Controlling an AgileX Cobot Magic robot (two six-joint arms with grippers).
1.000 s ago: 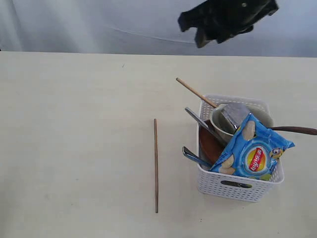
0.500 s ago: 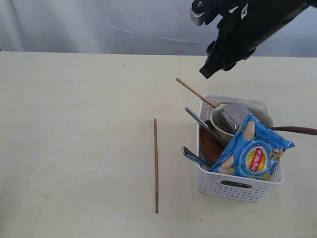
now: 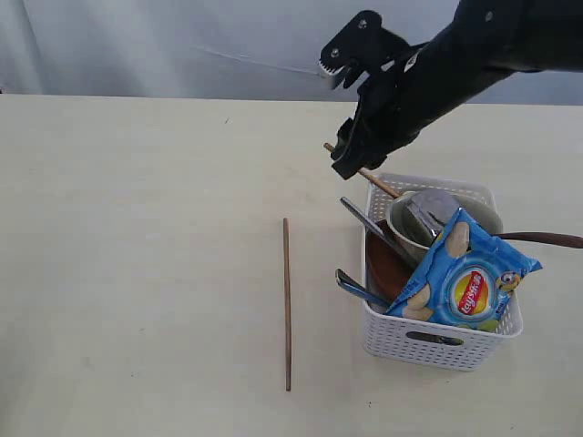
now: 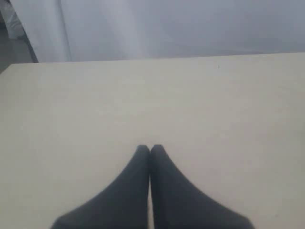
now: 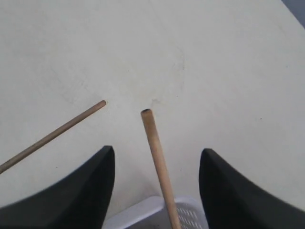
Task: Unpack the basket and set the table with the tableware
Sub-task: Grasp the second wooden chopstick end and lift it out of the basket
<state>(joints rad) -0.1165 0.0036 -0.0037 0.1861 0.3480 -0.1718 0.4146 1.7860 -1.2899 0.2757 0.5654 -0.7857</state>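
The white basket [image 3: 442, 350] stands right of centre on the table [image 3: 137, 228]. It holds a steel cup [image 3: 433, 211] in a white bowl [image 3: 485, 208], a brown plate [image 3: 384, 264], steel cutlery [image 3: 364, 220] and a dark wooden spoon [image 3: 547, 239]. One chopstick [image 3: 287, 305] lies flat on the table, left of the basket. The other chopstick [image 3: 378, 182] leans out over the basket's far left corner. My right gripper [image 3: 344, 162] is open astride its free end, the stick [image 5: 159, 162] standing between the fingers untouched. My left gripper [image 4: 150, 148] is shut and empty over bare table.
A blue crisp packet [image 3: 465, 278] lies over the basket's front half and covers part of the contents. A grey curtain [image 3: 182, 45] hangs behind the table's far edge. The flat chopstick [image 5: 52, 136] and the basket rim [image 5: 138, 212] also show in the right wrist view.
My right arm has come down from the top of the view to the leaning chopstick's free end, and its jaws have widened. The left gripper and all objects are still.
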